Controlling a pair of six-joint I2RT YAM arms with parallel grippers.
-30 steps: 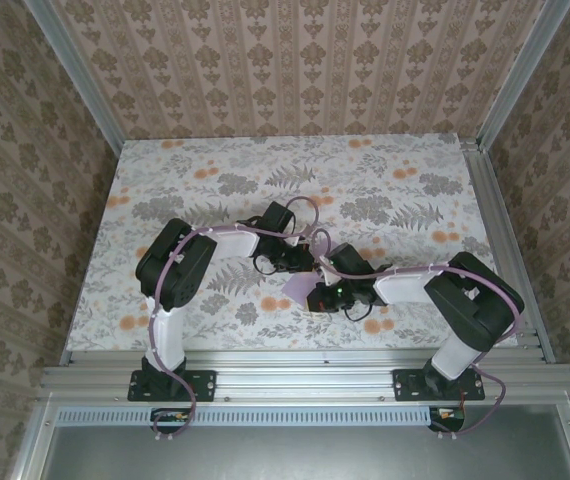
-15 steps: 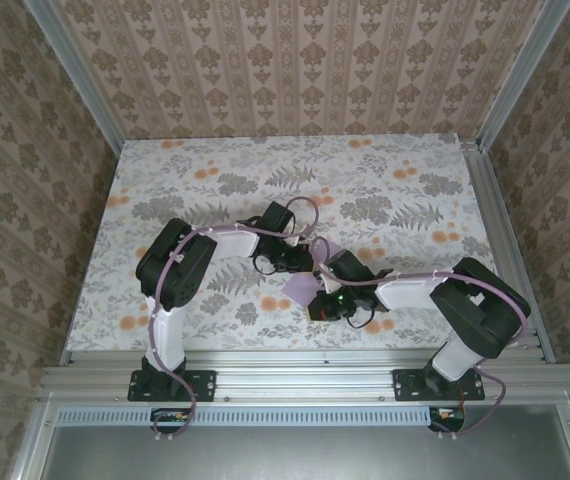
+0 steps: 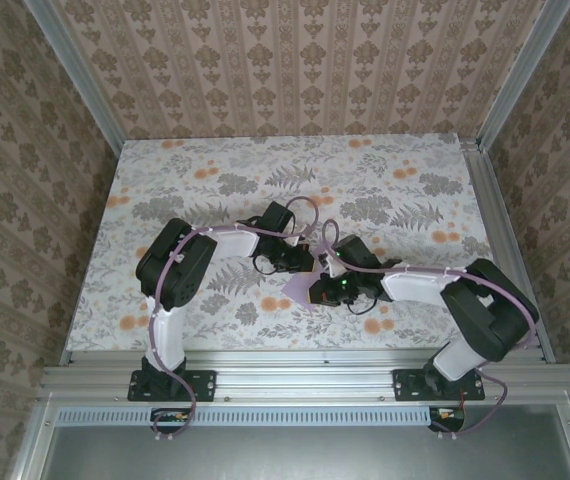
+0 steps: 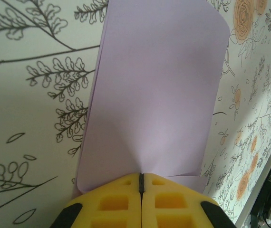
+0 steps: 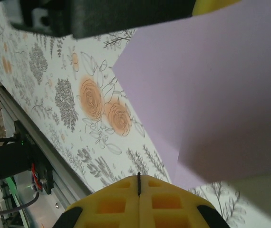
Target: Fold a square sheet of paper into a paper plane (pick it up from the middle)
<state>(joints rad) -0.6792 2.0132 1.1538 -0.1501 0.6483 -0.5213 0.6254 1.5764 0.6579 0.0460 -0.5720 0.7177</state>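
Left gripper (image 4: 141,179) tight on sheet (image 4: 154,95) (right gripper (image 5: 139,177) closed) over floral tabletop (image 3: 215,160), wallpapered walls (image 3: 295,60)

From above, the square sheet of paper (image 3: 298,291) is largely hidden by the left end effector (image 4: 141,183) and right end effector (image 5: 139,183), its folds too small to read, while the right wrist view crops it at top and right.
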